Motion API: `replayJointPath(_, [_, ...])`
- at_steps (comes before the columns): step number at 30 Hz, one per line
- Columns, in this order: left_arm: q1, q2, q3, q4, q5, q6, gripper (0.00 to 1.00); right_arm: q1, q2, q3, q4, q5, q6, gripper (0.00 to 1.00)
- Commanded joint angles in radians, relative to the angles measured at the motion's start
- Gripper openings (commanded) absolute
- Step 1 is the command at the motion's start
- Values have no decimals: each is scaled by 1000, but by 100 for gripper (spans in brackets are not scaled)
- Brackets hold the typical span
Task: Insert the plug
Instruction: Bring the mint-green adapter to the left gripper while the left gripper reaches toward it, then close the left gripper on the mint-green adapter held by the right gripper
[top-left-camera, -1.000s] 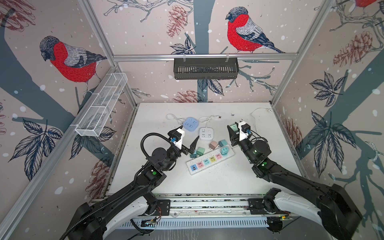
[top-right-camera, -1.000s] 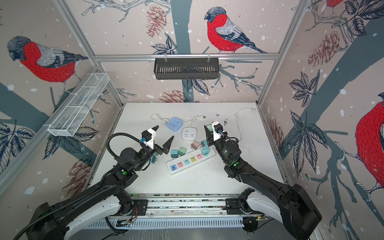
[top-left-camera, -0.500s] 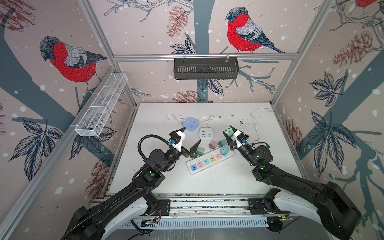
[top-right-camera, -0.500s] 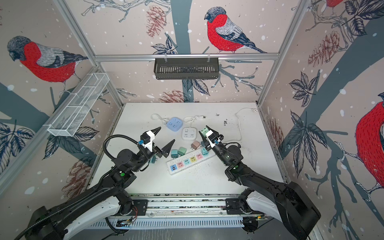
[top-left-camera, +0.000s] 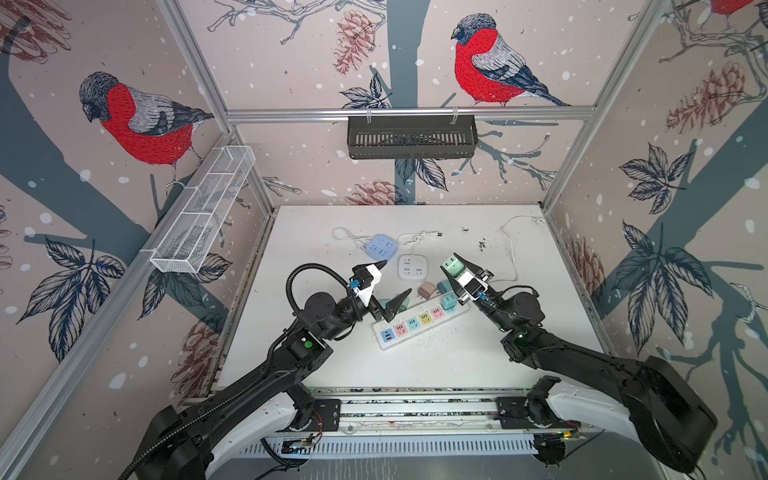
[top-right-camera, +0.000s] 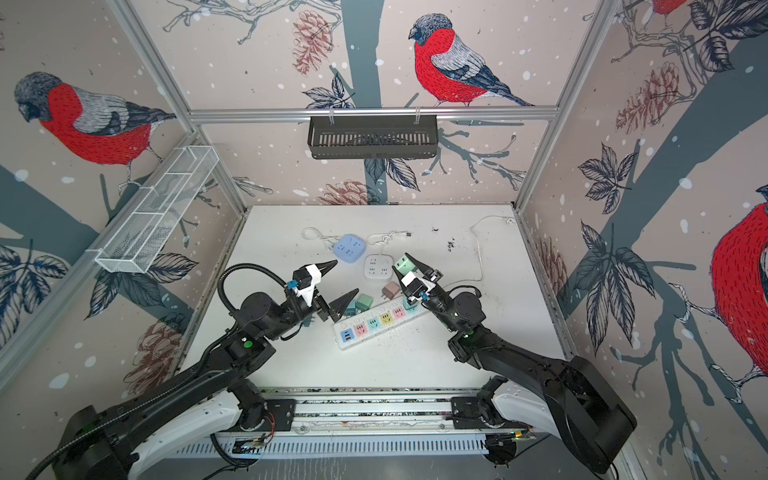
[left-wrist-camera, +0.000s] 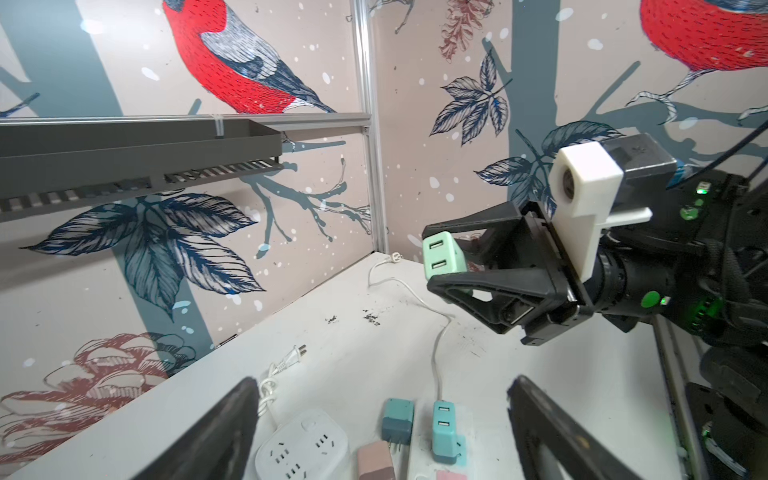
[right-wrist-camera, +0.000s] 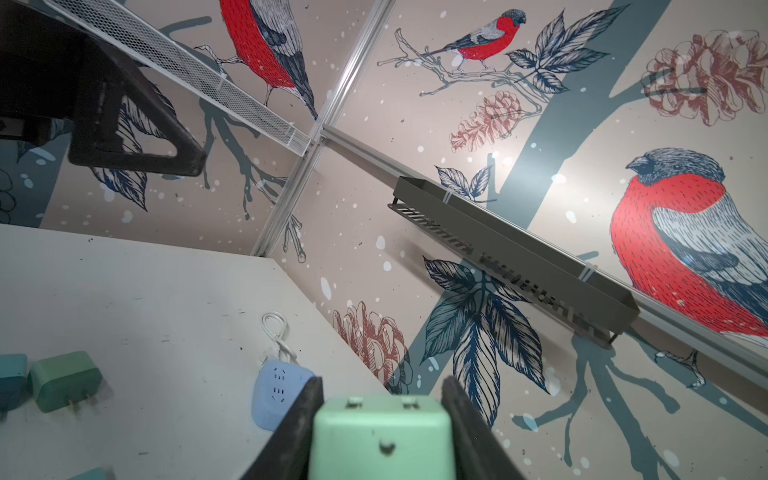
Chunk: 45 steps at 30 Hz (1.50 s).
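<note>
Plug (left-wrist-camera: 440, 259) in right fingers (left-wrist-camera: 498, 279), nearer centre now

Where your things lie
The power strip (top-left-camera: 419, 322) lies across the middle of the desk (top-left-camera: 415, 365), with one plugged-in plug (top-left-camera: 448, 302) at its right end. Just behind it lie loose plugs (top-left-camera: 427, 289), and further back two socket blocks (top-left-camera: 412, 266). Your right pincer (top-left-camera: 453, 266) grips a raised plug (top-left-camera: 449, 262) up near that end; your left pincer (top-left-camera: 397, 277) hangs near the other.
</note>
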Motion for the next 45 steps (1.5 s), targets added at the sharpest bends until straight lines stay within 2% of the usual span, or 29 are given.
replayJointPath(1, [1, 6, 20, 3, 93, 7, 92, 28, 1, 18, 8, -74, -112, 13])
replayJointPath(4, [2, 6, 15, 8, 116, 2, 92, 67, 19, 12, 11, -73, -198, 13])
replayJointPath(10, [1, 27, 52, -44, 162, -11, 92, 89, 57, 17, 56, -55, -273, 11])
replayJointPath(18, [3, 120, 136, -139, 232, -14, 88, 99, 93, 4, 112, -133, -372, 11])
replayJointPath(25, [2, 185, 192, -203, 196, -8, 85, 113, 104, 9, 152, -169, -395, 11])
replayJointPath(37, [2, 221, 218, -223, 239, -5, 80, 170, 151, 24, 164, -148, -461, 11])
replayJointPath(45, [1, 254, 231, -224, 284, 0, 69, 190, 168, 39, 171, -126, -483, 11])
